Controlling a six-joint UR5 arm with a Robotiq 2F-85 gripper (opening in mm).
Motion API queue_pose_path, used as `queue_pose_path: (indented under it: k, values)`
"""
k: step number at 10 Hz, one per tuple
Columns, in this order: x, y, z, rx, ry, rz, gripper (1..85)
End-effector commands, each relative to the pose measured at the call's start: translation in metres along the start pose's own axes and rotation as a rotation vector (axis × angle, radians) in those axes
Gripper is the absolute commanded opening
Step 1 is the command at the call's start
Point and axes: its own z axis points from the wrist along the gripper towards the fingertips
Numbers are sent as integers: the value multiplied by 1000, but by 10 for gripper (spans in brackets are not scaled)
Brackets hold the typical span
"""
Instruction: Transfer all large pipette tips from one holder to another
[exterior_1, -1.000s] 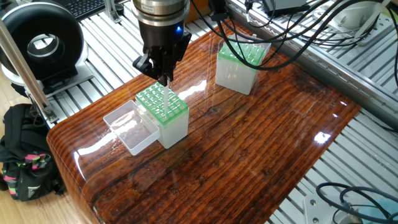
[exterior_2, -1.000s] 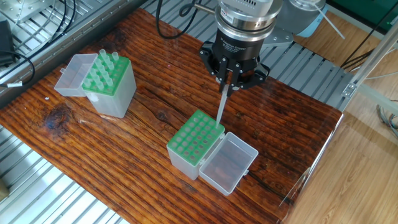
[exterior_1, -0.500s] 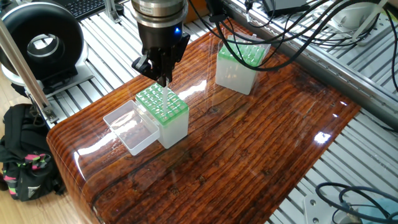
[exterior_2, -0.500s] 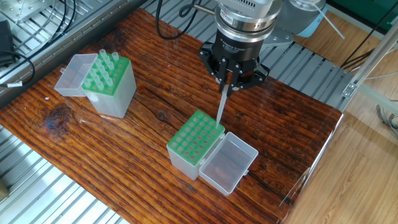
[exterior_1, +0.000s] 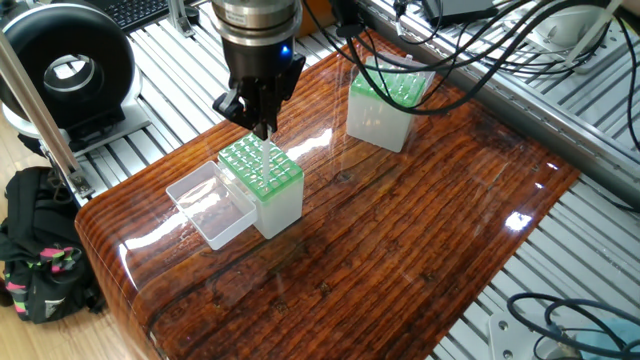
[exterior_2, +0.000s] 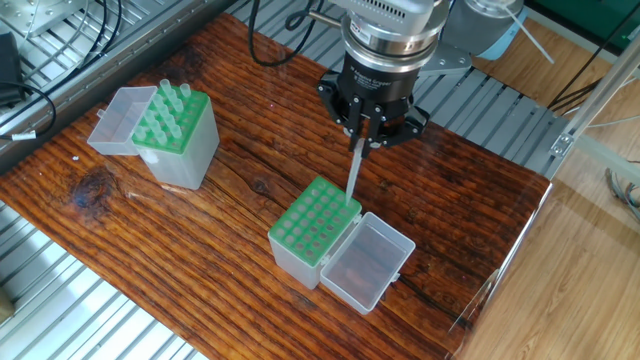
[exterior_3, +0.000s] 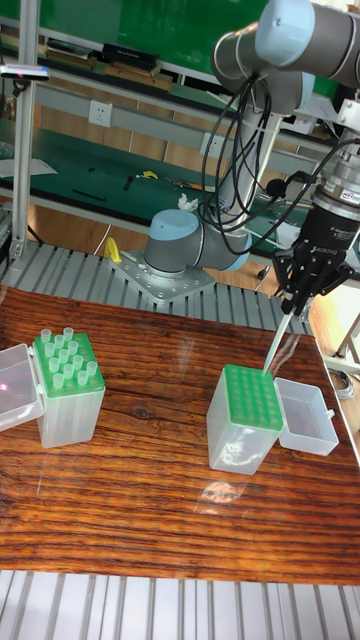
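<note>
Gripper (exterior_2: 365, 141) pinching one large pipette tip (exterior_2: 353, 176) by its wide end, point hanging over near holder (exterior_2: 313, 232) at its 2 o'clock corner; hinged lid (exterior_2: 368, 261) lying open beside it; remaining large pipette tips (exterior_2: 170, 100) standing in far holder (exterior_2: 177, 135), well apart at 10 o'clock; cables (exterior_1: 440, 50) crowding table (exterior_1: 420, 230) edge; tall fixed view best showing arm base (exterior_3: 185, 250).

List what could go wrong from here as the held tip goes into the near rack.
The gripper holds one pipette tip by its top, point at the corner hole of the empty green rack. The tip hangs slightly tilted, so it may catch the grid rather than seat. A push there might shift the rack or slip the tip. The open lid beside that corner could be bumped.
</note>
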Motion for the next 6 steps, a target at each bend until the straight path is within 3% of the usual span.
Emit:
queue_pose_path:
  k: [1,6]
  values:
    - [-2,9,6,-23,-2,10,10]
    - [2,11,10,-26,16,-6,10]
